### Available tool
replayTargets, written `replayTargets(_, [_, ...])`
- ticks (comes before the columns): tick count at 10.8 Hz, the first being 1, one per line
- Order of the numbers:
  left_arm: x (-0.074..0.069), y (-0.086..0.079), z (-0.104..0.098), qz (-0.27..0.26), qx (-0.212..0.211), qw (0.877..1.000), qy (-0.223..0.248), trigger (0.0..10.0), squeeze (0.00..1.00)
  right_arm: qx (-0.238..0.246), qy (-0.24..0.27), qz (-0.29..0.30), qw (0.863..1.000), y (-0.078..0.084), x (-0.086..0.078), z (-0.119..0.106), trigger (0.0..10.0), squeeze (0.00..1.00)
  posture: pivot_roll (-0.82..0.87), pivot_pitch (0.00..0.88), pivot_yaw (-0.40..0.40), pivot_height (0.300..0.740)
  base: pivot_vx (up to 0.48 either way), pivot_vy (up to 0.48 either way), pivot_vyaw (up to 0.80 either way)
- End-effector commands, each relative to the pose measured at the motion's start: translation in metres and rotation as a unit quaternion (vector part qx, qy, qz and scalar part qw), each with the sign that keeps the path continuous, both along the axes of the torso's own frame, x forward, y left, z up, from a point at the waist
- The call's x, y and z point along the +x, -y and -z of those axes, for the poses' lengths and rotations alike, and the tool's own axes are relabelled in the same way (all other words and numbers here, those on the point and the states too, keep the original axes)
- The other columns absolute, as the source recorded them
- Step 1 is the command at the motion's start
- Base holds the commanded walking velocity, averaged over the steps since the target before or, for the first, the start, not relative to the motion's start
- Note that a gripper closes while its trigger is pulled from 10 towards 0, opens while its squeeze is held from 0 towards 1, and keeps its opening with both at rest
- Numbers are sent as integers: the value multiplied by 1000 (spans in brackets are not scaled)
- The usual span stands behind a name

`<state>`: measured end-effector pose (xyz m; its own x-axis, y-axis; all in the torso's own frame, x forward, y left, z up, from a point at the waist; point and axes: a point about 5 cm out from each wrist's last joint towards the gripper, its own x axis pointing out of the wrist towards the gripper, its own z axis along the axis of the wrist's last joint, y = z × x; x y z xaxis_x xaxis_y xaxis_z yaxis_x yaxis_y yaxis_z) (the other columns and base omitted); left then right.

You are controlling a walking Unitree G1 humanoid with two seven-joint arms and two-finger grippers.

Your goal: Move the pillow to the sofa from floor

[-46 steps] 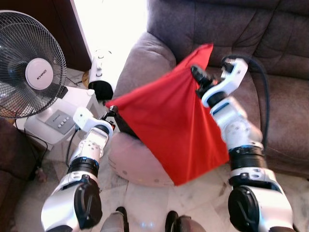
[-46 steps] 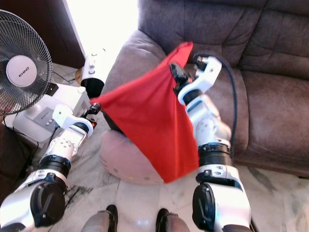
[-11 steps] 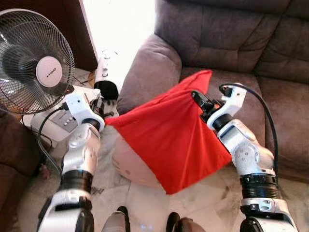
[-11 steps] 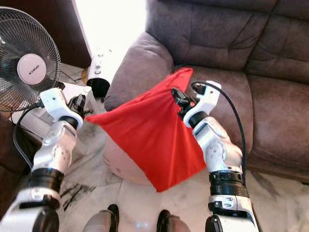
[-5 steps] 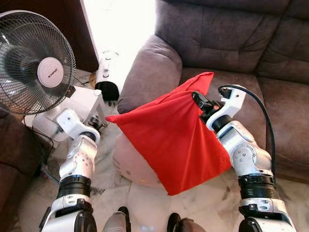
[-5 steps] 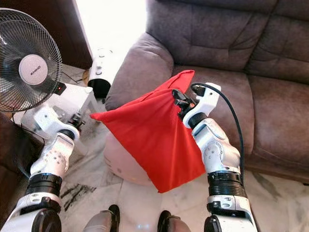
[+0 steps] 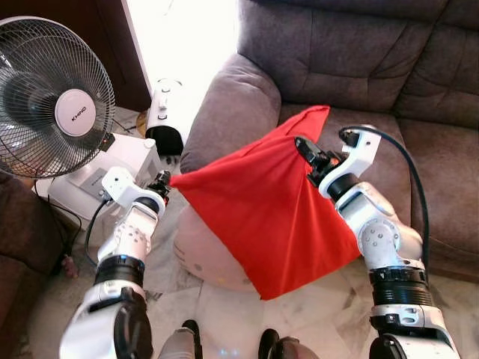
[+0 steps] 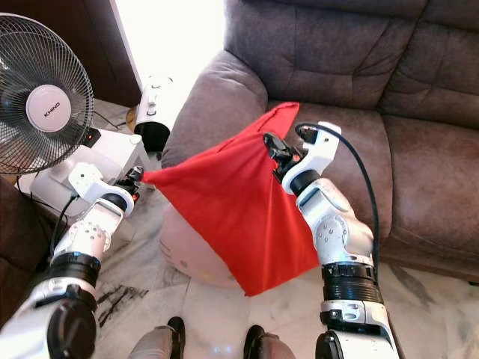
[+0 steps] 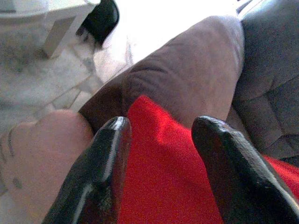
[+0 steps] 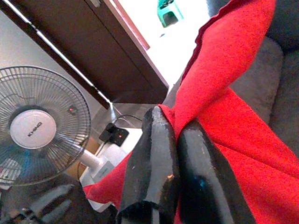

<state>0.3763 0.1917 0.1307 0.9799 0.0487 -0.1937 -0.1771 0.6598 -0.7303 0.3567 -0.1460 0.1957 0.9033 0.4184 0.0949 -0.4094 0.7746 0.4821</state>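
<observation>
The red cloth (image 7: 262, 209) hangs limp in the air in front of the brown sofa (image 7: 359, 67), over the floor by the sofa's armrest (image 7: 232, 105). My right gripper (image 7: 303, 147) is shut on its upper corner, and the red fabric (image 10: 224, 56) runs out from between the pinched fingers (image 10: 159, 154). My left gripper (image 7: 163, 182) sits at the cloth's left corner. It is open, and the red corner (image 9: 163, 186) lies in the gap between its fingers (image 9: 100, 172) without being pinched.
A round pink cushion (image 7: 202, 250) lies on the marble floor under the red cloth. A standing fan (image 7: 52, 97) and a white appliance (image 7: 165, 108) stand to the left, with cables on the floor. The sofa seat (image 7: 441, 164) lies behind my right arm.
Half a second ago my left gripper was lower and clear of the cloth. It has risen back to the cloth's left corner. My right gripper still holds the top corner.
</observation>
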Motion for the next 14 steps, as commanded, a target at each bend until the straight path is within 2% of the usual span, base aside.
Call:
replayTargets(1, [0,1,4,7,-12,1000,-8,10000,1000,14,102,-21,994,-4,-4,-48,10000,0,56,180,-48,740,0,0,0])
replayTargets(4, [5,4,5,13,-1,1000,-11,10000,1000,20,105,-33,994,-7,-9,-55,10000,0,49,205,-53,740,0,0,0])
replayTargets(5, [7,5,4,6,-18,1000,-4,10000,0,22,108,-39,993,-9,-10,-58,10000,0,43,211,-56,740,0,0,0])
replayTargets(6, [8,5,3,-1,-25,1000,-9,10000,0,22,110,-41,993,-9,-11,-60,10000,0,40,218,-56,740,0,0,0])
replayTargets(10, [8,-1,11,-53,-104,993,-34,10000,0,24,107,-46,993,-8,-16,-63,10000,0,17,241,-64,740,0,0,0])
replayTargets(14, [8,-1,11,-53,-104,993,-34,10000,0,24,107,-46,993,-8,-16,-63,10000,0,17,241,-64,740,0,0,0])
